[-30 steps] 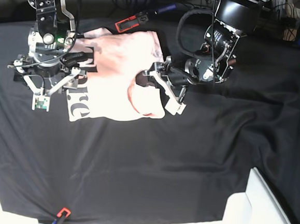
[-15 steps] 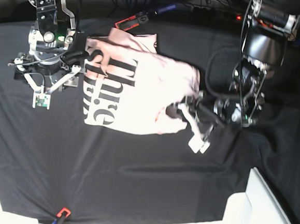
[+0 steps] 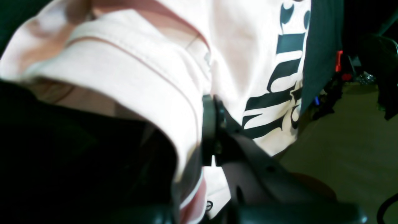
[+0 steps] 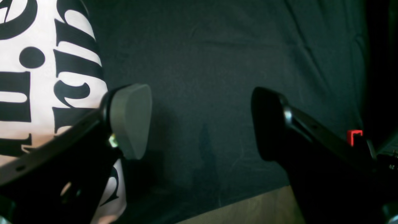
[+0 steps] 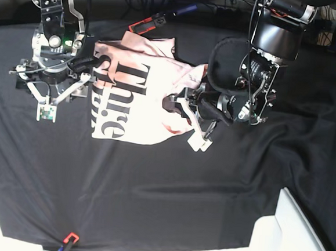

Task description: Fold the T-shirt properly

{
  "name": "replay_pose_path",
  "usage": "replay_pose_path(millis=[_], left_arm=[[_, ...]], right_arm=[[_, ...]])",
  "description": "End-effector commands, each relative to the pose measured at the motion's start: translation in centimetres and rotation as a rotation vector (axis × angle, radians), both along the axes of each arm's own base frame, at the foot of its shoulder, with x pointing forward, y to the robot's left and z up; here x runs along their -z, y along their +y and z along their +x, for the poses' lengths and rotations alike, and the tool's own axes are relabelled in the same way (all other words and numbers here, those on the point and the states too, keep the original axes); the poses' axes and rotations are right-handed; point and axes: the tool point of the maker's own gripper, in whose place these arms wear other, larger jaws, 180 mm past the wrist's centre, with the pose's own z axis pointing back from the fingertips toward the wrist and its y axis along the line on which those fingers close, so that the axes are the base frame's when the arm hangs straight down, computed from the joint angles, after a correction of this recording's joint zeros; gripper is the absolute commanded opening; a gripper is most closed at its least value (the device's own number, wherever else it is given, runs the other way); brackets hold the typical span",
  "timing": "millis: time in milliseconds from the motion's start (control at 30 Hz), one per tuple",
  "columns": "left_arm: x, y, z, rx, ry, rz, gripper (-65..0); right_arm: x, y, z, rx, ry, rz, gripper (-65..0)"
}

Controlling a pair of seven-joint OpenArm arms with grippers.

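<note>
T-shirt [image 5: 141, 100] lay print-side up on the black table cloth [image 5: 168, 201], bunched, w/ one edge lifted. Left gripper [image 5: 192, 123] was clamped shut on a thick fold of the tee's edge, on the side far from the right gripper [image 5: 82, 66]. That one sat at the opposite edge, jaws wide, holding nothing. Fabric's light, limp and drapey, prob slips when pinched thin. Better to grab hems/corners.

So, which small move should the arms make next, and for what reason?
Probably the left gripper, shut on the T-shirt, should carry its bunched edge across and lay it flat. The right gripper stands open beside the lettering over the black cloth, holding nothing.
</note>
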Motion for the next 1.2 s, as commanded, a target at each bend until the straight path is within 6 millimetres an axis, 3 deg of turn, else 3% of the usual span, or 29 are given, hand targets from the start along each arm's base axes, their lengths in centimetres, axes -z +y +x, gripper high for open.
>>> replay_pose_path(millis=[0,200,367,567,733,867,1000,1167], left_arm=[[-1.5,-0.3,1.3,-0.006,-0.046,-0.032,-65.0],[-1.4,2.2,1.6,-0.008,-0.06,0.019,-64.2],[-1.0,5.1,1.6,-0.014,-0.06,0.079,-42.0],[-0.3,6.5,0.8,-0.016,-0.042,0.109,-28.6],[-0.5,9.8,1.4,-0.027,-0.055,0.174,-28.4],[-1.5,14.2,2.8,-0.123,-0.081,0.212,-28.4],[-2.4,19.0,3.0,-0.233,-0.09,0.249,-28.4],[-2.2,22.0,1.8,-0.287,-0.073,0.282,-28.4]], right_arm=[[-1.0,-0.3,0.7,-0.003,-0.043,-0.016,-17.0],[0.0,2.3,0.1,-0.172,0.026,0.005,-16.8],[0.2,3.3,0.1,-0.221,0.042,0.013,-16.8],[0.3,4.2,0.1,-0.244,0.045,0.024,-16.8],[0.4,7.4,-0.3,-0.338,0.051,0.044,-12.2],[0.3,9.6,-0.3,-0.396,0.049,0.061,-12.2],[0.2,10.3,0.0,-0.414,0.065,0.061,-12.2],[0.3,10.6,0.6,-0.417,0.065,0.063,-12.2]])
